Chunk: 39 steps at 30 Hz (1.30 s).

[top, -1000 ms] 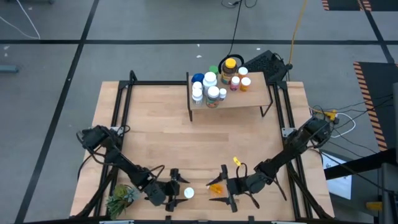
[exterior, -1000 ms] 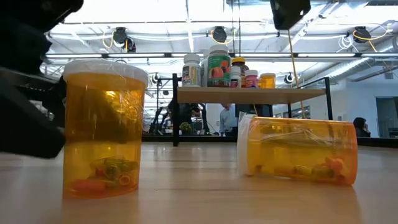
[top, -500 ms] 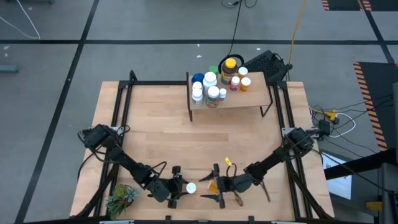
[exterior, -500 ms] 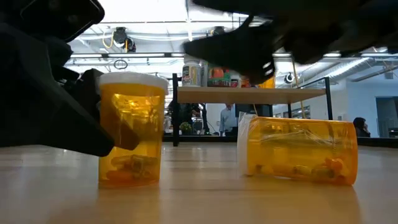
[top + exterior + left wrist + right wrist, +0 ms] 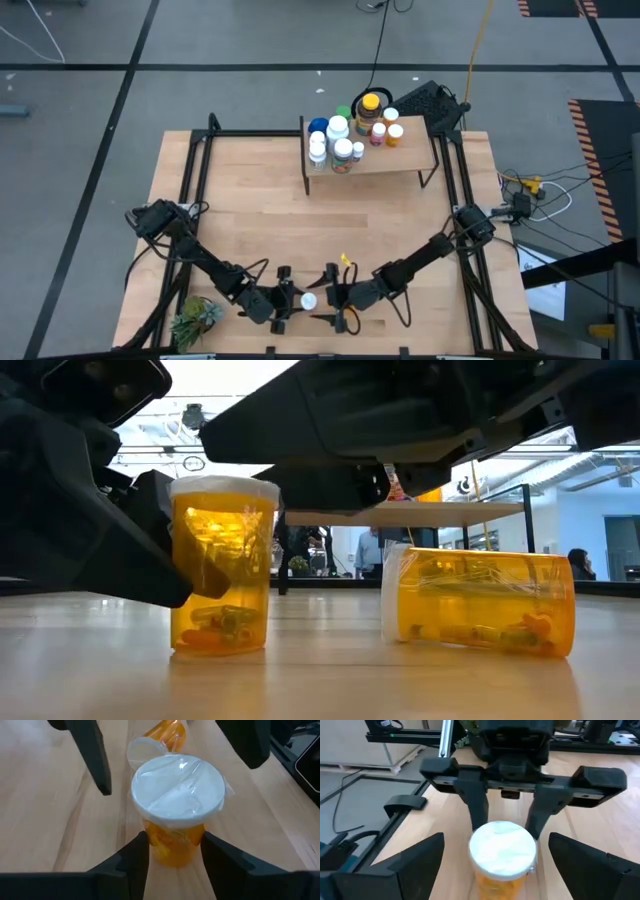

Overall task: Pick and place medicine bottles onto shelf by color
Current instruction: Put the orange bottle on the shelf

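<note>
On the light-wood table [image 5: 250, 240], left gripper [image 5: 172, 857] clamps an upright orange bottle [image 5: 175, 820]; right gripper [image 5: 502, 865] gapes wide, empty

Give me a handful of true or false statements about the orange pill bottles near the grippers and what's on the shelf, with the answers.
1. The left gripper is shut on the upright orange bottle. True.
2. The second orange bottle stands upright. False: it lies on its side on the table.
3. The right gripper is open, facing the upright bottle. True.
4. The shelf holds no bottles. False: a cluster of bottles stands on it.
5. The upright bottle has a blue cap. False: its cap is white.
</note>
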Available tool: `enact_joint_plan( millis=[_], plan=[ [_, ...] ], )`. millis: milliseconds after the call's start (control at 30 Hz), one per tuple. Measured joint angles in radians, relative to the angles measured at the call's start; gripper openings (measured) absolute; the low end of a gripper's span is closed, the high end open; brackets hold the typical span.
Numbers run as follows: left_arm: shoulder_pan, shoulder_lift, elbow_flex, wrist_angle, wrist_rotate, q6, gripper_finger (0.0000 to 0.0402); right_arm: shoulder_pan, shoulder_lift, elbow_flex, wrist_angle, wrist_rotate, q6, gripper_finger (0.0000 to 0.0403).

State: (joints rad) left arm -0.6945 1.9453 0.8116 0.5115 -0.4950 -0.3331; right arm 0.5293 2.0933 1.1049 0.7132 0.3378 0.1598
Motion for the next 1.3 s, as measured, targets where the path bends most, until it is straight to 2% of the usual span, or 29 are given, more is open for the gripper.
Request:
enact_joint_plan(
  millis=[467,733,967,1133,1300],
  plan=[
    [0.0,-0.001,0.0,0.078,-0.003,0.037,0.0172,-0.004,0.0,0.0,0.016,-0.002,0.011,0.0349],
    [0.0,-0.001,0.0,0.093,-0.003,0.025,0.0172,-0.005,-0.002,0.0,0.008,-0.057,0.046,0.0268],
    [0.006,-0.001,0.001,0.096,-0.003,-0.116,0.0172,-0.006,-0.019,-0.001,-0.01,-0.054,0.029,0.0194],
    [0.012,-0.002,0.002,0.096,-0.004,-0.22,0.0173,0.001,-0.067,-0.002,-0.094,-0.048,0.007,0.0194],
    [0.013,-0.001,0.0,0.042,-0.004,-0.254,0.019,0.017,-0.167,-0.001,-0.263,-0.025,-0.008,0.0204]
  ],
)
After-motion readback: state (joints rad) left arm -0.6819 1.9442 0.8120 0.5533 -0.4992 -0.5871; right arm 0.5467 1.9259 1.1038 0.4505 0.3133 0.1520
